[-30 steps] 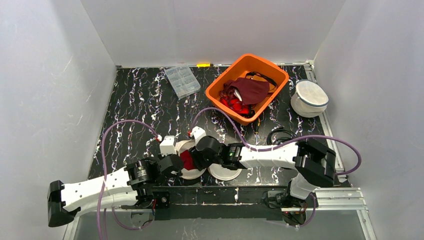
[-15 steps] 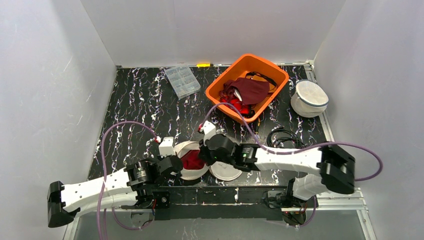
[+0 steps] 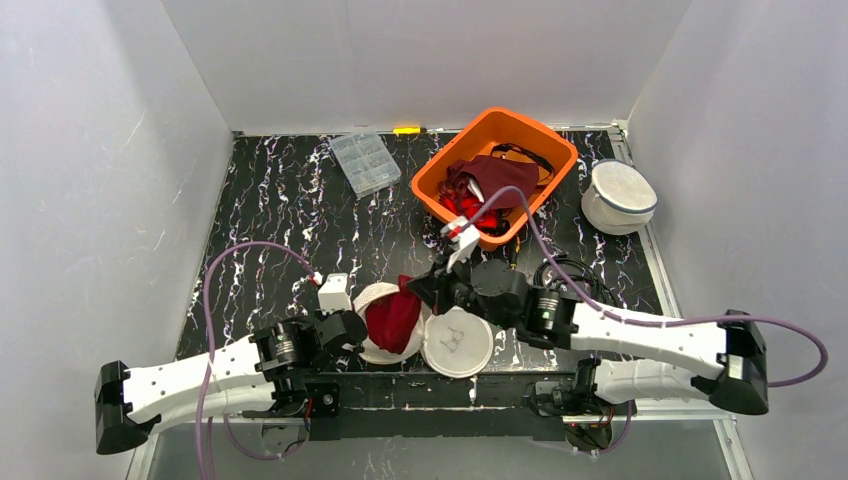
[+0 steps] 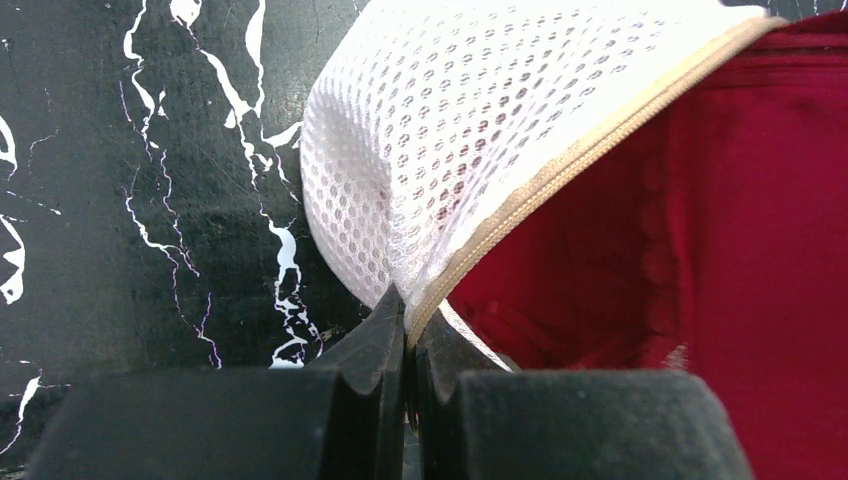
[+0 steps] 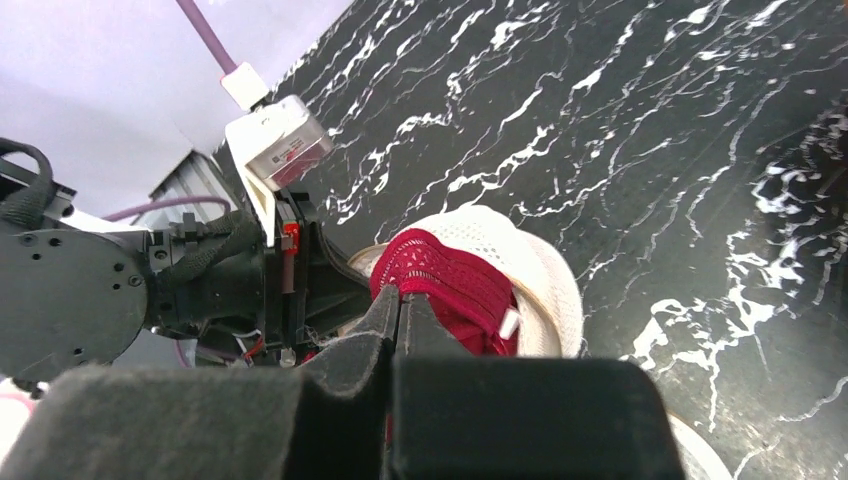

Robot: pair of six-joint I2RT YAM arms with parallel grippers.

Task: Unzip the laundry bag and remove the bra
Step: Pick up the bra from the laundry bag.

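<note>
A white mesh laundry bag (image 3: 378, 296) lies open near the table's front edge, its round lid (image 3: 458, 343) flat beside it. A red bra (image 3: 393, 316) hangs half out of the bag. My left gripper (image 3: 347, 327) is shut on the bag's zippered rim (image 4: 520, 195), pinning it; the mesh (image 4: 440, 130) and the red bra (image 4: 720, 230) fill the left wrist view. My right gripper (image 3: 425, 290) is shut on the bra's lace edge (image 5: 440, 275) and holds it up above the bag (image 5: 535, 280).
An orange bin (image 3: 556, 152) with dark red garments stands at the back centre. A second white zipped laundry bag (image 3: 619, 196) sits at the back right. A clear plastic box (image 3: 364, 162) lies at the back left. A black cable (image 3: 560, 270) coils right of centre.
My right gripper has moved right and up, drawing the red bra out of the bag. The round lid is now uncovered. The left gripper has stayed on the bag's rim.
</note>
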